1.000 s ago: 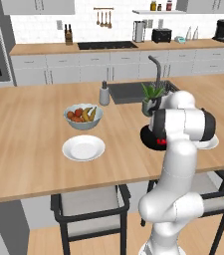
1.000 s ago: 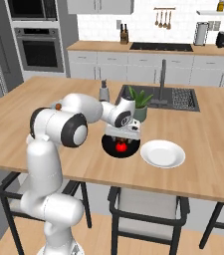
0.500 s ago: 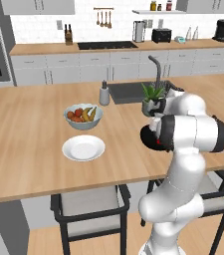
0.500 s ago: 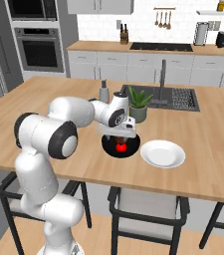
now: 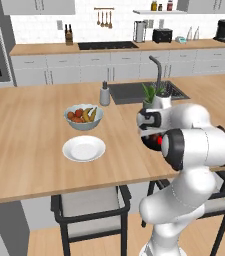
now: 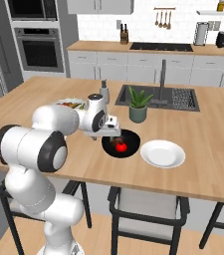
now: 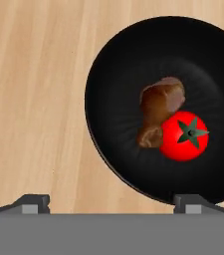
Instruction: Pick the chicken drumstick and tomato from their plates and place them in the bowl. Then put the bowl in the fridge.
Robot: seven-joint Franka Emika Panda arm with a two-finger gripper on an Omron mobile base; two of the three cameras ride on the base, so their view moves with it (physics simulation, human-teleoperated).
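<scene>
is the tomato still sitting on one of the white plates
No, the tomato lies in the black bowl beside the chicken drumstick.

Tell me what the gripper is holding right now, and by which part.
Nothing. The gripper is open above the black bowl, where the drumstick and tomato already lie.

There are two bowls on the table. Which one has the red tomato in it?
The black bowl beside the leafy plant has the tomato, next to the chicken drumstick. The grey-blue bowl holds bananas and other fruit.
</scene>
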